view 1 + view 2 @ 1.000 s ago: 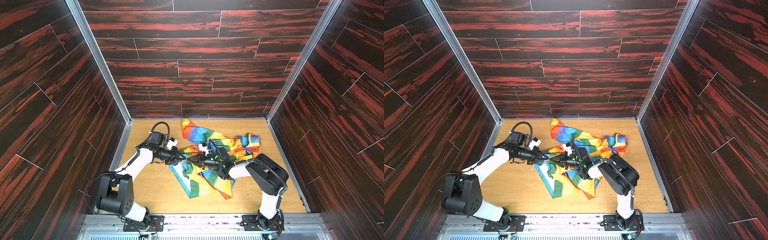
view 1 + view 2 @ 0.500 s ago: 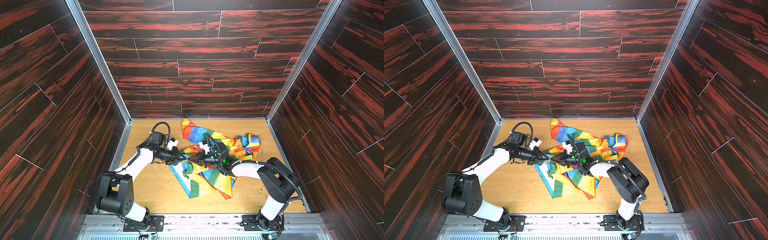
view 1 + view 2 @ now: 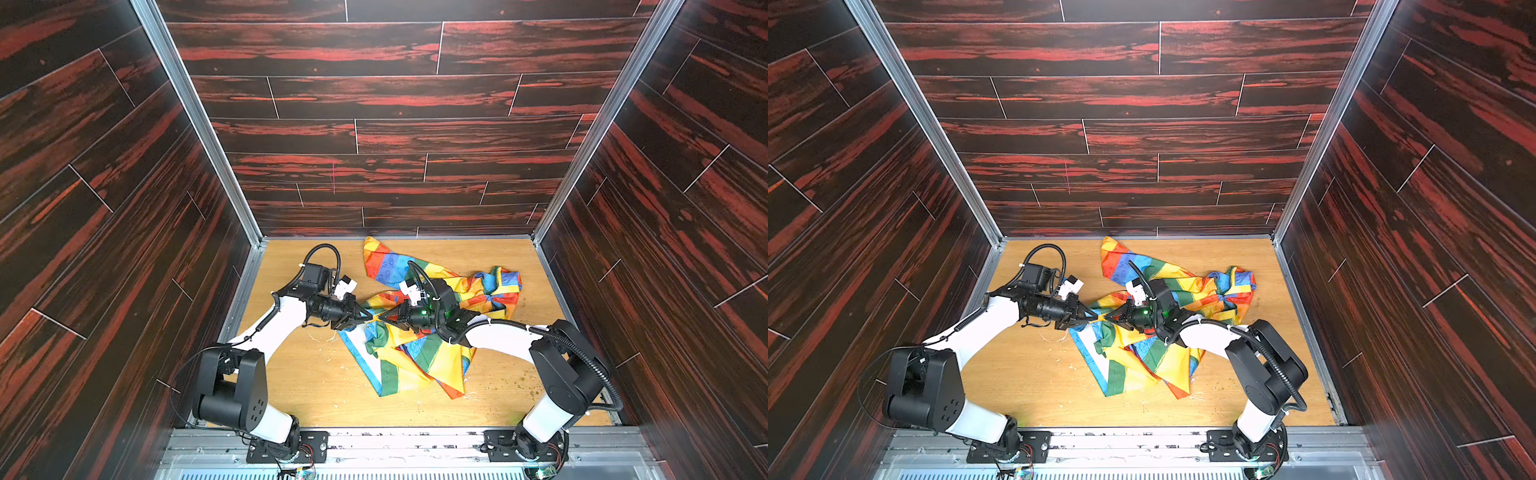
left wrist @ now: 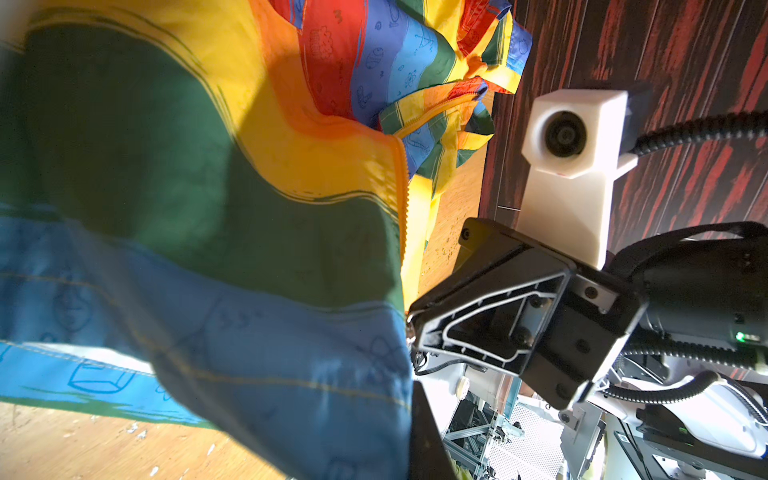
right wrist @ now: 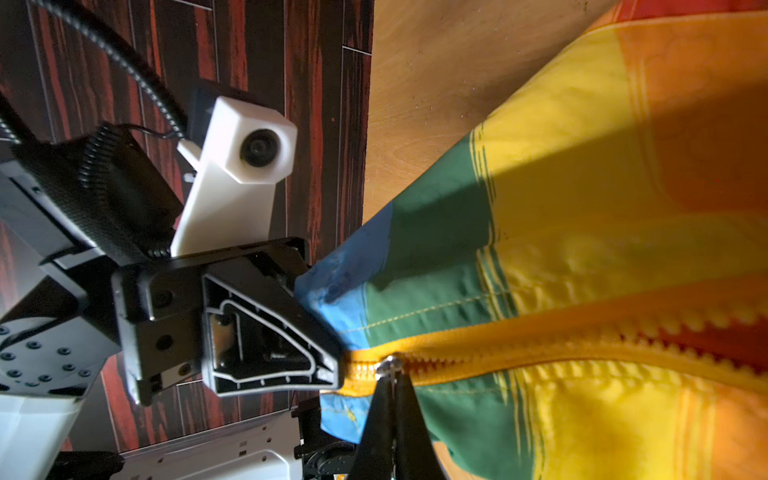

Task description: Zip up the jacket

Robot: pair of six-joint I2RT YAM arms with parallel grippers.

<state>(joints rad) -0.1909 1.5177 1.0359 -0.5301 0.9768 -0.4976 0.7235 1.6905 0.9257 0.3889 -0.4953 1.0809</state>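
The jacket (image 3: pixel 440 357) (image 3: pixel 1142 361), in rainbow stripes, lies crumpled on the wooden table. Both grippers meet tip to tip at its near-left hem, which is lifted a little. In the right wrist view my right gripper (image 5: pixel 392 382) is shut on the small silver zipper pull (image 5: pixel 388 365) at the low end of the yellow zipper (image 5: pixel 540 345). My left gripper (image 5: pixel 336 365) is shut on the hem and the zipper's end right beside it. Beyond the pull the zipper's teeth stand apart. In the left wrist view blue fabric (image 4: pixel 249 353) covers the jaws; only one finger (image 4: pixel 424 432) shows.
Dark red wood-pattern walls close in the table (image 3: pixel 324 386) on three sides. A metal rail (image 3: pixel 395 449) with both arm bases runs along the front. White crumbs are scattered on the wood left of the jacket.
My right arm's elbow has swung out to the right and dropped lower. Both gripper tips have stayed together at the zipper's low end, still shut.
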